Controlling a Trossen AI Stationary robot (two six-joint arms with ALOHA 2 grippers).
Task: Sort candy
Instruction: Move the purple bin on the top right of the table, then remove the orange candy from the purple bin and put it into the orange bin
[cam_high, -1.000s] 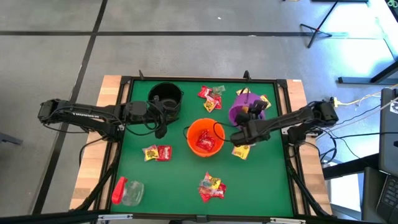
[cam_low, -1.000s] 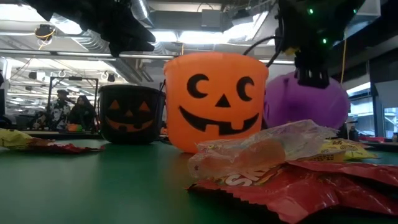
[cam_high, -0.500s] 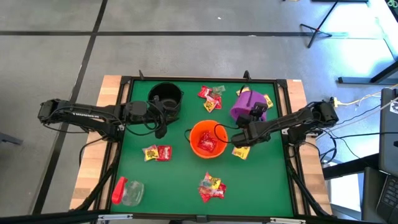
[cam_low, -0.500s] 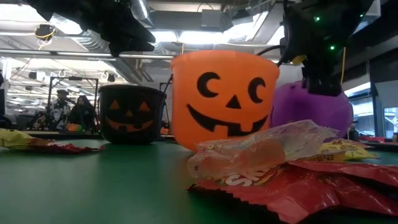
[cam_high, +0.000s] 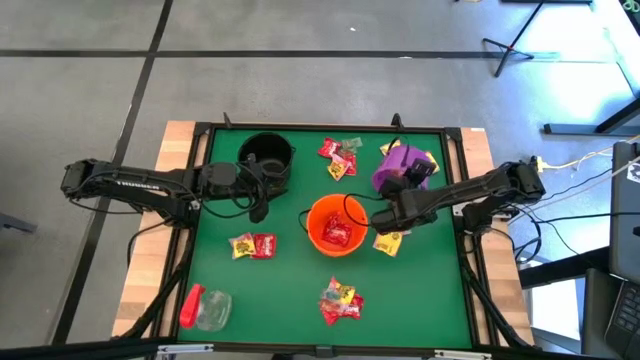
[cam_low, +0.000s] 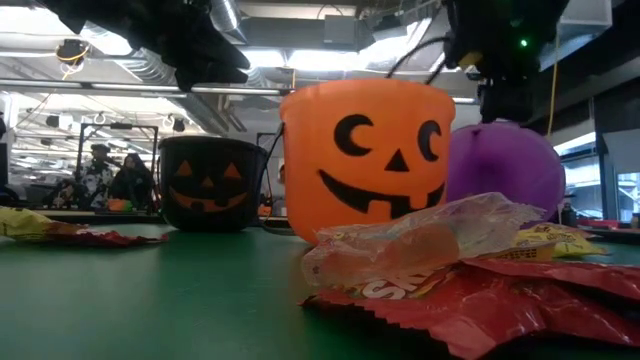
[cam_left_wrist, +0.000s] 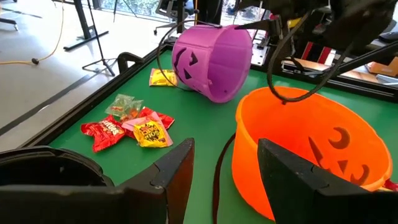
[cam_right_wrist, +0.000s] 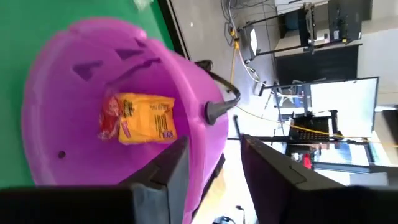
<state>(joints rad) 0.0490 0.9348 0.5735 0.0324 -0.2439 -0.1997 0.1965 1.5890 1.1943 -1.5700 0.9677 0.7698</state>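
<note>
A purple bucket (cam_high: 396, 163) stands tilted at the far right with a yellow candy packet (cam_right_wrist: 140, 118) inside. My right gripper (cam_right_wrist: 214, 142) hangs open over its rim. An orange bucket (cam_high: 335, 225) holding red candy sits mid-table, upright; its wire handle (cam_left_wrist: 273, 68) rises toward my right arm. A black bucket (cam_high: 267, 155) stands at the far left, next to my left gripper (cam_high: 258, 208), which is open and has nothing between its fingers. Candy lies in piles on the mat: at the far middle (cam_high: 338, 157), left (cam_high: 252, 245), near (cam_high: 340, 300) and right (cam_high: 388, 243). My right gripper has one finger (cam_right_wrist: 163, 171) in front of the purple bucket's inside and the other (cam_right_wrist: 273, 171) outside, with the rim (cam_right_wrist: 200, 163) between them near the handle's end. Whether either finger touches the rim I cannot tell.
A clear jar with a red cap (cam_high: 205, 308) lies at the near left corner. A raised black frame (cam_high: 320, 128) borders the green mat. More candy lies behind the purple bucket (cam_high: 428, 160). Bare mat lies between the piles.
My right gripper has opened at the purple bucket. The purple bucket has shifted slightly toward the far right. The orange bucket has slid toward the table's right edge.
</note>
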